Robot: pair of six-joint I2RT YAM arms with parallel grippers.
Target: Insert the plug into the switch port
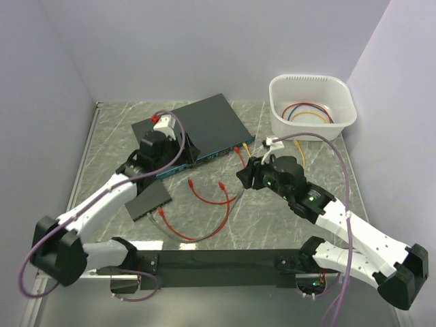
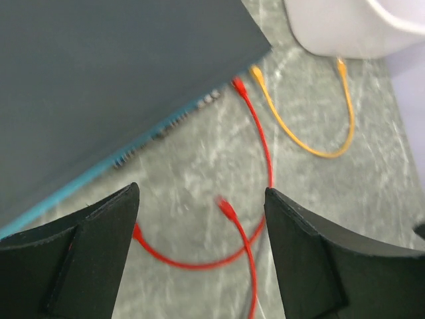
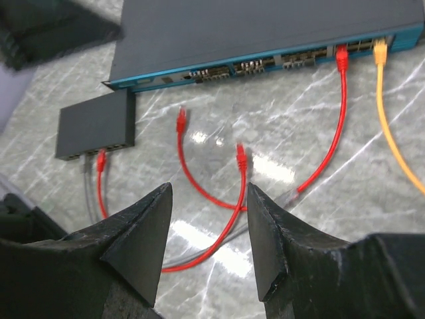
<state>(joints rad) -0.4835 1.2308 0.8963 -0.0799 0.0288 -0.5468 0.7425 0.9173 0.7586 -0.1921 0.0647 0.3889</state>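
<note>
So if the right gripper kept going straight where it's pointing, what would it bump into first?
Probably the nearer loose red plug lying on the table, just ahead of the right gripper. Depth is unclear, so it might touch the bare table first.

switch (image 1: 204,126) dark grey, teal front | red cable (image 3: 343,100) | orange cable (image 3: 387,133) | table (image 3: 279,136) grey marbled | bin (image 1: 281,112) white

Light came evenly from above and the scene was bright. Shadows on the counter (image 1: 266,228) were soft and short. In the right wrist view the polished stone showed white glare patches beside a red cable (image 3: 242,158). The left wrist view was blurred: the socket row of the switch (image 2: 99,86) was smeared, and the fingers (image 2: 86,252) of the left gripper (image 2: 201,199) looked flat black. The top view was sharp.
</note>
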